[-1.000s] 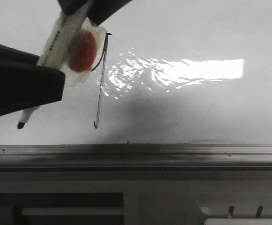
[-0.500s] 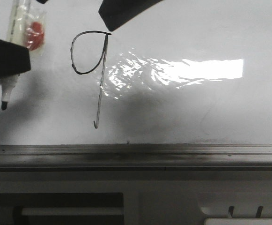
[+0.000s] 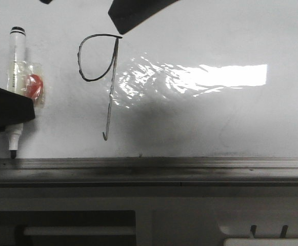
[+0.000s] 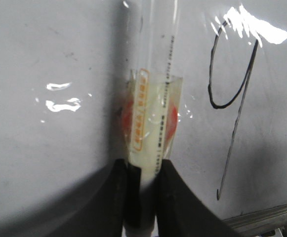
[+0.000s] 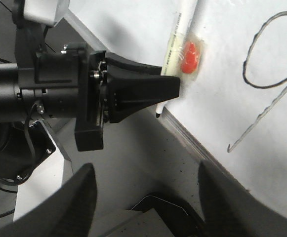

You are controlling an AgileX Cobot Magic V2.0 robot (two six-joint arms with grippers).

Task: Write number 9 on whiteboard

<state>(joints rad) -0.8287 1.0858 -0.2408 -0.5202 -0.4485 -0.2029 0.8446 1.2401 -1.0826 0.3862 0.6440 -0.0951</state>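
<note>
Marker [image 3: 16, 77] | light, stiff, slick; hold mid-barrel | left gripper [image 4: 142, 197] clamps it | right gripper [image 5: 145, 197] jaws wide, empty | number 9 [image 3: 100, 82] drawn on whiteboard [image 3: 215, 123]

The left gripper [image 4: 142, 190] has its jaws closed tight on a white marker [image 4: 150, 123]. A black number 9 [image 4: 232, 98] is drawn on the whiteboard [image 4: 49, 148] beside it.

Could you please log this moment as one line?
left gripper: shut on marker | number 9: drawn on whiteboard | right gripper: open
</note>
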